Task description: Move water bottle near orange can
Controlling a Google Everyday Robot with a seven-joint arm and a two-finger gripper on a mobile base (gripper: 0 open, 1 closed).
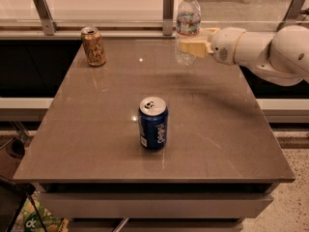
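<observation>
The water bottle (pixel 188 18) is clear with a white cap and a label band, upright, held off the table at the back right of the middle. My gripper (pixel 189 46) comes in from the right on a white arm and is shut on the bottle's lower body with its cream fingers (pixel 193 48). The orange can (pixel 93 46) stands upright at the back left of the table, well to the left of the bottle.
A blue Pepsi can (pixel 153 123) stands upright near the middle of the brown table (pixel 227 139). A glass rail with metal posts (pixel 168 6) runs along the table's far edge. The arm's white body (pixel 270 52) hangs over the right edge.
</observation>
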